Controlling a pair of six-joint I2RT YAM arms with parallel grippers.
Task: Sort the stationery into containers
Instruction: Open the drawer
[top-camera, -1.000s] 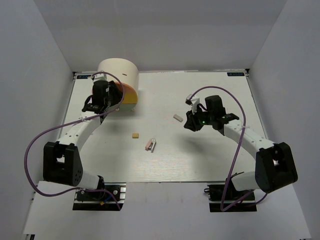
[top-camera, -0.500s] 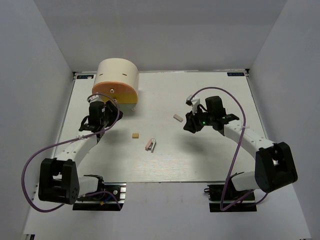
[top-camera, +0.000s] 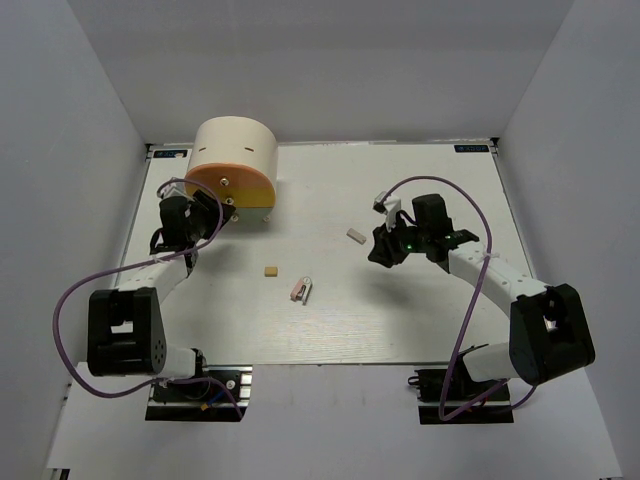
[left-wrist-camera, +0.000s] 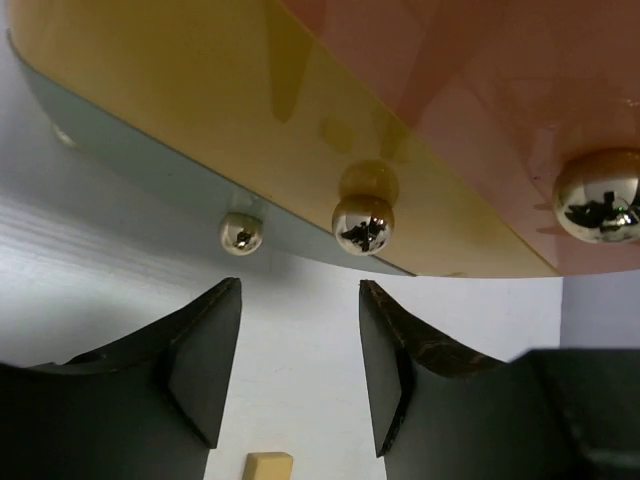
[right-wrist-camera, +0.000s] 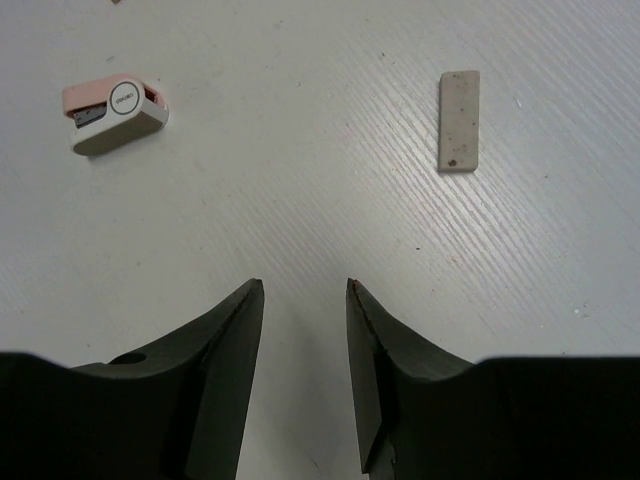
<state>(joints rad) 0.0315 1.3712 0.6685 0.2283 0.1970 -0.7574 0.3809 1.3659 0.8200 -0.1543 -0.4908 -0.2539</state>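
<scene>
The cream cylindrical container (top-camera: 236, 148) stands at the back left, with an orange drawer tier (top-camera: 228, 183) over a yellow one (top-camera: 255, 200). In the left wrist view the yellow tier (left-wrist-camera: 230, 110), the orange tier (left-wrist-camera: 480, 80) and a shiny knob (left-wrist-camera: 362, 222) fill the top. My left gripper (top-camera: 208, 208) (left-wrist-camera: 300, 295) is open and empty, just short of the drawers. A tan eraser (top-camera: 271, 270) (left-wrist-camera: 270, 466), a pinkish-white stapler (top-camera: 301, 289) (right-wrist-camera: 115, 115) and a grey eraser (top-camera: 355, 236) (right-wrist-camera: 459, 135) lie mid-table. My right gripper (top-camera: 377, 250) (right-wrist-camera: 305, 290) is open and empty beside the grey eraser. The markers are out of view.
Grey walls close in the white table (top-camera: 330, 320) on the left, right and back. A purple cable loops over each arm, the right one (top-camera: 430, 182) arching above the wrist. A second knob (left-wrist-camera: 597, 195) sits on the orange tier.
My left gripper has drawn back from over the drawer front, toward the left and near side, leaving the orange tier and its knob uncovered. The right arm has barely moved.
</scene>
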